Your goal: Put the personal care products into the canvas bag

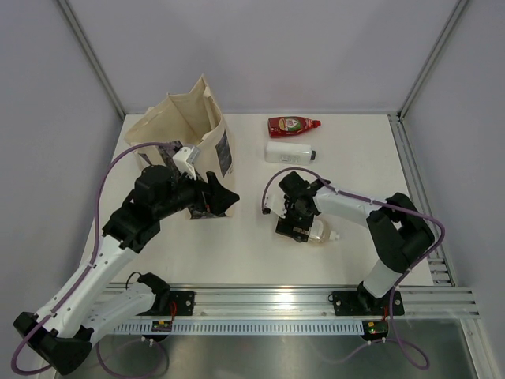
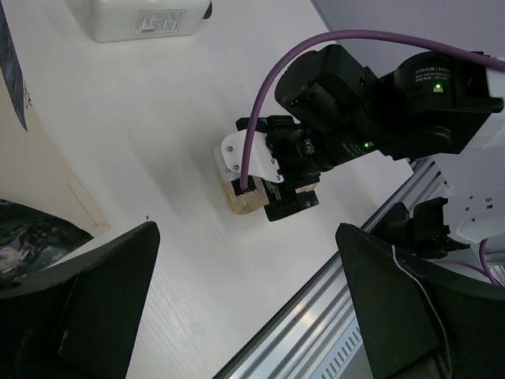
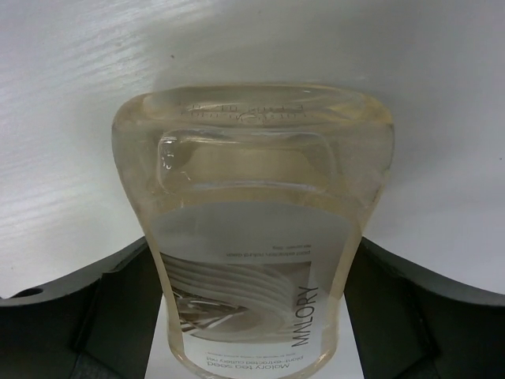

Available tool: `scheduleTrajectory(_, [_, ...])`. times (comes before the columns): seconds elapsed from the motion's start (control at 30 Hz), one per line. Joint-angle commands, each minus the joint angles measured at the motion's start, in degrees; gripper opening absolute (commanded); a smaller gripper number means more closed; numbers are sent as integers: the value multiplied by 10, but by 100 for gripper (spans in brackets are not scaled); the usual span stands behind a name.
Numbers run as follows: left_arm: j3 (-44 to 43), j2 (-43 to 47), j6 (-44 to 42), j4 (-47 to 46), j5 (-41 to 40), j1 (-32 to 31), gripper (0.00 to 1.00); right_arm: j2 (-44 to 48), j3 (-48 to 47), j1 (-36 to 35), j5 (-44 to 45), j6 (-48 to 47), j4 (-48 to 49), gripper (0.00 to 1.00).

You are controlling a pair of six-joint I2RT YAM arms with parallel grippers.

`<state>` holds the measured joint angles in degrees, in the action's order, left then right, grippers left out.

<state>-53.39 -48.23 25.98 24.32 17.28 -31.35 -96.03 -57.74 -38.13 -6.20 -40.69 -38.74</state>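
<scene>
The beige canvas bag [image 1: 185,126] stands open at the back left, its dark printed panel facing right; its cloth also shows in the left wrist view [image 2: 39,174]. My left gripper [image 1: 217,197] is open and empty beside the bag's front right corner, above the table [image 2: 252,316]. My right gripper [image 1: 296,225] is open around a clear amber bottle [image 1: 322,234], which lies on the table at centre right. The bottle fills the right wrist view [image 3: 252,197] between the fingers [image 3: 252,316] and also shows in the left wrist view [image 2: 237,197]. A red bottle [image 1: 293,125] and a white bottle with grey cap [image 1: 290,151] lie at the back.
An aluminium rail [image 1: 276,296] runs along the table's near edge. Metal frame posts stand at the back corners, and a slotted strip [image 1: 414,181] lines the right edge. The white bottle also shows in the left wrist view [image 2: 142,20].
</scene>
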Motion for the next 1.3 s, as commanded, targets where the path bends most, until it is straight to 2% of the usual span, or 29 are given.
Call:
scheduleTrajectory(0.0, [2,2,7,-26,-3,-5,99,-36,15,-8,59,53,14,81])
scheduleTrajectory(0.03, [2,-1,8,-28,-1,-5,99,-31,15,-8,58,54,7,99])
scheduleTrajectory(0.07, [3,-2,10,-30,-1,-6,99,-29,15,-9,51,54,3,100])
scheduleTrajectory(0.23, [2,-5,15,-40,3,-8,99,-50,-16,-8,12,54,-39,95])
scheduleTrajectory(0.33, [0,-6,18,-42,0,-9,99,-54,-19,-7,10,57,-32,85])
scheduleTrajectory(0.4, [0,-7,23,-45,-4,-11,99,-47,-24,-5,-2,72,-24,66])
scheduleTrajectory(0.43, [2,-8,32,-49,-7,-12,99,-43,-27,-3,-20,77,-24,48])
scheduleTrajectory(0.47, [2,-10,38,-53,-8,-13,99,-39,-33,2,-34,85,-23,8])
scheduleTrajectory(0.5, [2,-16,44,-57,-10,-15,99,-28,-44,22,-51,104,-23,0])
scheduleTrajectory(0.63, [2,-41,91,-91,-26,-29,99,0,-71,105,-167,140,-26,0])
scheduleTrajectory(0.67, [1,-49,99,-98,-29,-31,99,6,-77,128,-233,148,-27,0])
scheduleTrajectory(0.73, [-1,-72,131,-121,-43,-36,99,21,-87,180,-308,168,-22,0])
scheduleTrajectory(0.83, [-8,-116,169,-157,-58,-44,99,44,-86,223,-369,184,-6,0])
scheduleTrajectory(0.93, [-54,-177,195,-158,-82,-52,99,63,-79,248,-449,209,13,0])
scheduleTrajectory(1.1, [-121,-265,253,-138,-123,-61,99,83,-76,276,-515,271,57,0])
scheduleTrajectory(1.27, [-167,-367,248,-149,-111,-79,99,96,-83,277,-546,304,76,0])
